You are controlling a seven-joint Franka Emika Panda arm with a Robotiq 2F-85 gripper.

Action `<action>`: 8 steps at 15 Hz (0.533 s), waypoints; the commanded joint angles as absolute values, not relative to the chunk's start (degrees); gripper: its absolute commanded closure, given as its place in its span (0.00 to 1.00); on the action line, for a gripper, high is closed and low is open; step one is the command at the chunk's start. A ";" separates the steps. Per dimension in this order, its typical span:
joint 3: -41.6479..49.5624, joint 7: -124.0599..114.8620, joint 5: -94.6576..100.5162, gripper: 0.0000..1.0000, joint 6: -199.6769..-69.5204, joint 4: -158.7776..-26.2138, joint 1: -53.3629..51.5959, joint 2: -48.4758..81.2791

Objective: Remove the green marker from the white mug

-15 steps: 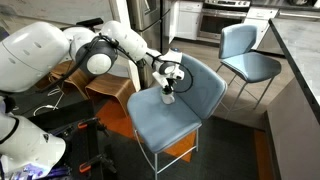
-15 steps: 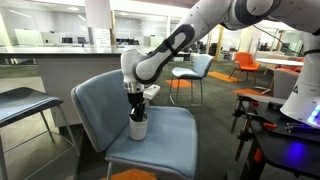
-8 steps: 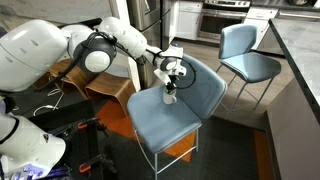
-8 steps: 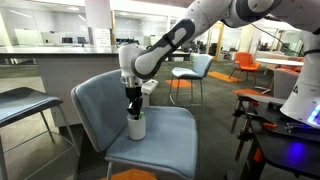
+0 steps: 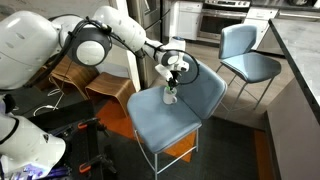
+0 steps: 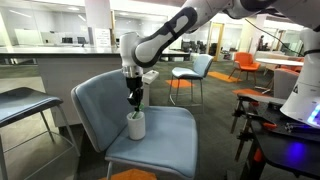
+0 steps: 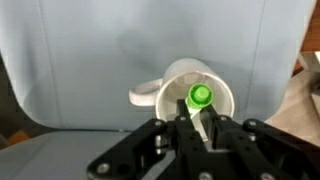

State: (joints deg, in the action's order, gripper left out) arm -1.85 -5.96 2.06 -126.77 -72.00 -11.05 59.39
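Where the gripper stood: the black two-finger metal gripper (image 7: 193,128) hung straight above the mug. As far as the wrist view showed, its fingers were clenched on the marker's shaft.
Marker: the thin, short green marker (image 7: 200,97) showed its round end at 12 o'clock from the fingertips, over the mug's mouth. I could not tell whether its lower tip had cleared the rim.
Mug: the small plain white mug (image 7: 218,88), cylindrical, stood upright with its handle toward 9 o'clock in the wrist view. In an exterior view the mug (image 6: 136,126) sat directly under the gripper.
Seat: the blue-grey padded chair seat (image 7: 80,60) carried the mug near its backrest.
Doing it well: the pull needed to run straight up the mug's axis with a firm squeeze. Any sideways drift before the tip cleared the rim risked tipping or dragging so light a mug.
Far: a second blue-grey chair (image 5: 245,48) stood toward 2 o'clock in an exterior view, well apart and no hindrance.
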 commanded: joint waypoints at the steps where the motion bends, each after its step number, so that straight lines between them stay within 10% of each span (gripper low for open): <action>1: -1.02 -6.91 2.82 0.95 -128.52 -80.52 -11.00 52.42; 8: 0.93 -9.98 3.48 0.95 -131.99 -95.00 -9.90 40.24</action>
State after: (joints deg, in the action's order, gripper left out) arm -0.76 -6.33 2.05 -127.90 -86.19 -9.37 46.27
